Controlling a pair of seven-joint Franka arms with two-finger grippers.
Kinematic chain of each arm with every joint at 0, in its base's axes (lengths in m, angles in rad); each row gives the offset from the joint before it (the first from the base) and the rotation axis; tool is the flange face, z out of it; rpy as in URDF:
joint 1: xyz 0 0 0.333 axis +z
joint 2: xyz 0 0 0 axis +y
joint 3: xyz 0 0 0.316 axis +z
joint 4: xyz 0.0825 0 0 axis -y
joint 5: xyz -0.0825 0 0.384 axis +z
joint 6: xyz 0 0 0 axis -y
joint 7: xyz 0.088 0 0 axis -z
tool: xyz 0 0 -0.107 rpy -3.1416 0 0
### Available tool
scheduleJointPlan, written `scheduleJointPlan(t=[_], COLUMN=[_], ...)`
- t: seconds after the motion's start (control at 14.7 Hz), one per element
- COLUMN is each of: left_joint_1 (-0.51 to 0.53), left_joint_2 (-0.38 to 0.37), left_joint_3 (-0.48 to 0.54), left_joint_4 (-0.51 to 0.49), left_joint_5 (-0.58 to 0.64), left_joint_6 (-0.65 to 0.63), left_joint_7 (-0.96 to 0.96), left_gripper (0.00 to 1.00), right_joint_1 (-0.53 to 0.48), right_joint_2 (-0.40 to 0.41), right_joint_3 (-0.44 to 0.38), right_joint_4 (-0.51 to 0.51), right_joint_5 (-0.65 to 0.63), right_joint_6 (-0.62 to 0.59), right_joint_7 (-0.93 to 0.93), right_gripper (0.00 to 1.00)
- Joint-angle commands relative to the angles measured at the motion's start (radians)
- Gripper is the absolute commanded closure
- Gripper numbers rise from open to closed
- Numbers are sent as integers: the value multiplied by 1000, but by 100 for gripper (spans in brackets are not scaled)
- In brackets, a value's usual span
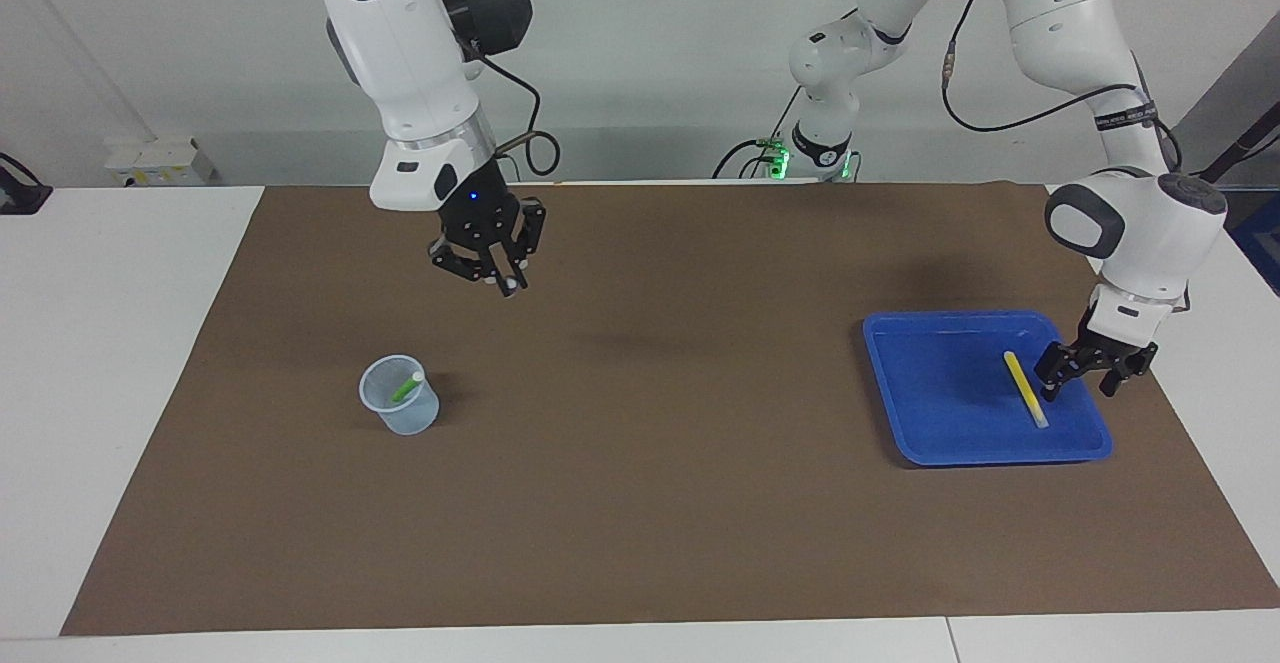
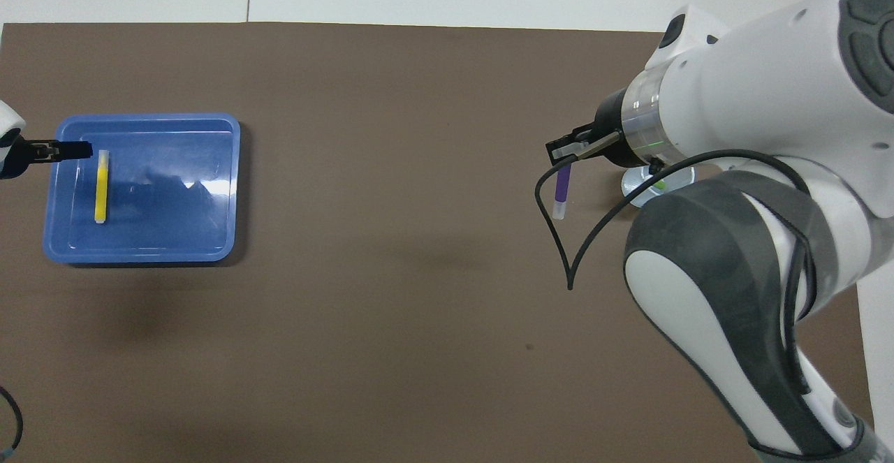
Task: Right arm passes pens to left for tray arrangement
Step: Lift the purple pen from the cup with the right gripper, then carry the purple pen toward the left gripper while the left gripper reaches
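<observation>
Right claw (image 1: 503, 278) clamped on purple pen (image 2: 561, 190), mostly hidden; left claw (image 1: 1082, 375) spread beside yellow pen (image 1: 1026, 389); green pen (image 1: 407, 388) half-sunk in cup (image 1: 400, 409).

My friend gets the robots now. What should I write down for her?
Right claw: shut on the purple pen, up in the air near the cup.
Left claw: open, low over the tray, next to the yellow pen.
Done: yellow pen lies in the tray.
Left: pass the purple pen over, then the green pen standing in the cup.
</observation>
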Motion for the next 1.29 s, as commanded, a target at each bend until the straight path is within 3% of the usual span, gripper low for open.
scheduleJointPlan(t=[0.0, 0.75, 1.23], left_joint_1=[7, -43, -47], left_joint_2=[-27, -129, -210], left_joint_3=[-2, -100, -165], left_joint_4=[2, 58, 74], left_joint_5=[-12, -300, -512], left_joint_6=[-53, -447, -602], left_joint_7=[-67, -832, -1318], left_gripper=[0, 0, 0], right_joint_1=[18, 151, 171], right_joint_2=[20, 20, 20], right_joint_3=[18, 21, 55], right_joint_4=[19, -19, -51], right_joint_5=[71, 159, 223], right_joint_6=[50, 293, 388], right_joint_7=[139, 770, 969], right_gripper=[100, 100, 100])
